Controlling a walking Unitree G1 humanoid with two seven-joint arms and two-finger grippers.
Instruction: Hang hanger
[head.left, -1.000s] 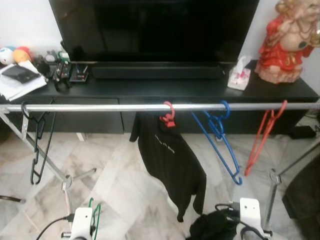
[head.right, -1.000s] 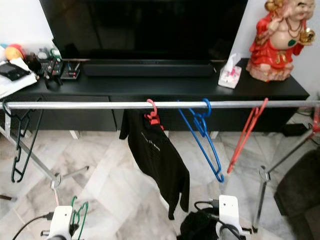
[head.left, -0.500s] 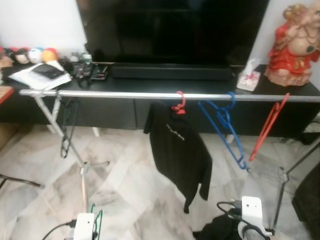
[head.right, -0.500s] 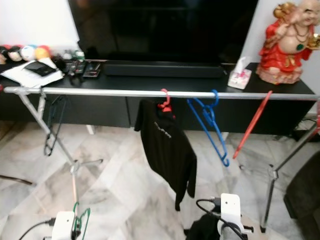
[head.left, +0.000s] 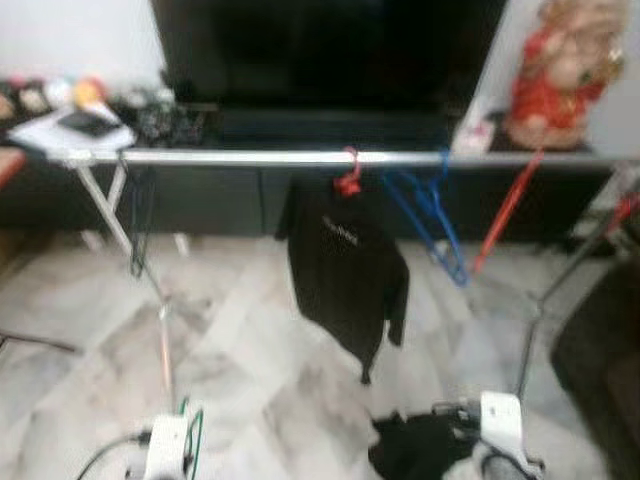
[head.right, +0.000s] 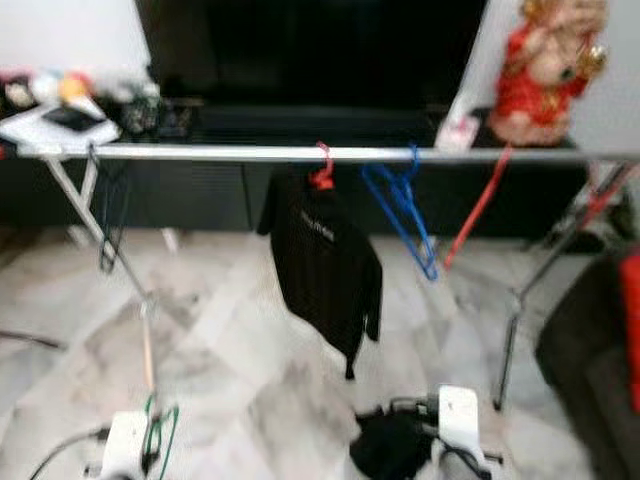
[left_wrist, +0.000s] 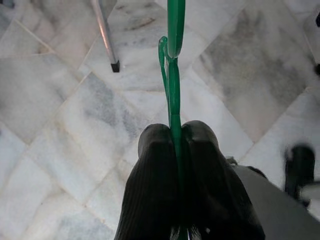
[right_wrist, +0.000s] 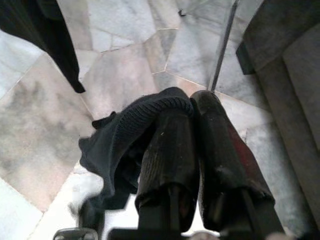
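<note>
Green plastic hanger (left_wrist: 173, 100), light and stiff (likely slippery), is clamped at its thin bar in my left gripper (left_wrist: 176, 150), low above the floor; right gripper (right_wrist: 192, 145) is clenched on dark cloth (right_wrist: 125, 145).

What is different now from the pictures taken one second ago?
The camera and both grippers have moved together: the whole scene has shifted and blurred. The left gripper still clamps the green hanger, the right gripper still holds the dark garment. On the rail, the black shirt and blue hanger hang as before.
</note>
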